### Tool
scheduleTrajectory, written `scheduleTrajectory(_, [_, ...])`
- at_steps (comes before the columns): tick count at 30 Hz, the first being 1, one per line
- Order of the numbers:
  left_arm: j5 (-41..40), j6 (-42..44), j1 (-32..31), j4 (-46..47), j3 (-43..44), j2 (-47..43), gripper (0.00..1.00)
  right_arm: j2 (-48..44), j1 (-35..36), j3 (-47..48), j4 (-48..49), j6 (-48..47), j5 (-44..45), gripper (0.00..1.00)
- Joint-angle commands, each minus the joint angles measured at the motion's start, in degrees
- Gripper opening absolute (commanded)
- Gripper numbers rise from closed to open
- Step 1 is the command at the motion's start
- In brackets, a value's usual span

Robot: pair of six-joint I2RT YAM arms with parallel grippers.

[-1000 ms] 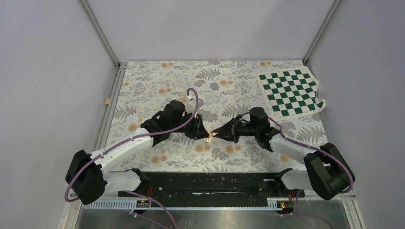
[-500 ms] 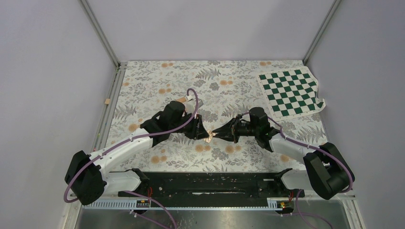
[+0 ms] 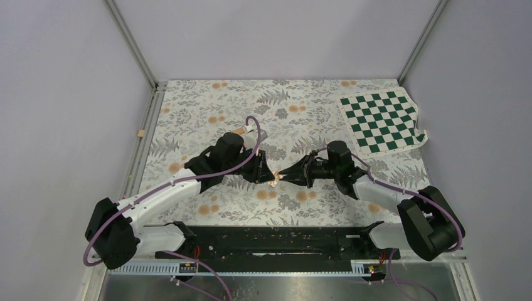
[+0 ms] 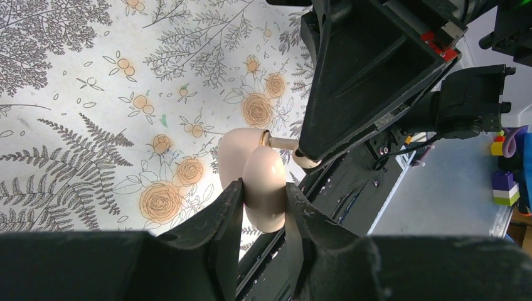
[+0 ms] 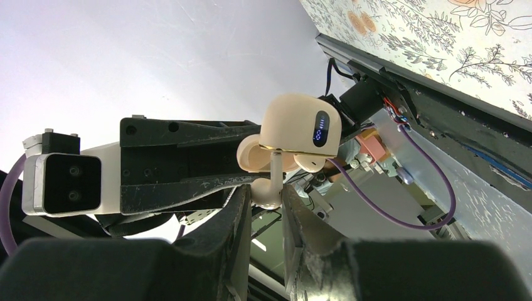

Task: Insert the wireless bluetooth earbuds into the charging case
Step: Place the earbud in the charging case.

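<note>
My left gripper (image 4: 263, 202) is shut on the pale peach charging case (image 4: 264, 187), which it holds above the floral table with the lid (image 4: 233, 157) swung open. My right gripper (image 5: 266, 198) is shut on the round head of one earbud (image 5: 266, 191). Its thin stem rises into the case (image 5: 300, 127), which shows a small blue light on its front. A second bud (image 5: 311, 164) sits in the case beside it. From above, both grippers meet tip to tip at mid-table, left (image 3: 266, 175) and right (image 3: 284, 175), with the case (image 3: 274, 181) between them.
A green-and-white checkered mat (image 3: 381, 120) lies at the back right corner. A small tan block (image 3: 141, 133) rests on the left rail. The black base rail (image 3: 276, 241) runs along the near edge, below the floral cloth (image 3: 207, 100).
</note>
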Motion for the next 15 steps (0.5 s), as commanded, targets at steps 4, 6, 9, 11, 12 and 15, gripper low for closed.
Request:
scheduleTrajectory(4, [1.09,0.14,-0.73,3.09,3.67,-1.76,0.00,0.92,0.15,1.47,0.68,-0.90,0.51,0.00])
scheduleTrajectory(6, [1.21,0.23,-0.79,3.06,3.65,-1.56,0.00,1.02,0.17,1.62,0.70,-0.91,0.57,0.00])
scheduleTrajectory(9, [1.59,0.32,-0.98,2.88,3.77,-1.39,0.00,1.10,0.16,1.71,0.66,-0.88,0.74,0.00])
scheduleTrajectory(11, [1.53,0.49,-1.05,2.72,3.73,-1.20,0.00,1.12,0.14,1.97,1.29,-0.56,0.88,0.00])
scheduleTrajectory(12, [1.64,0.49,-1.08,2.69,3.69,-1.16,0.00,1.20,0.24,2.10,1.25,-0.64,0.86,0.00])
scheduleTrajectory(15, [1.68,0.49,-1.25,2.69,3.74,-1.14,0.00,1.32,0.25,2.65,0.92,-0.81,0.98,0.00])
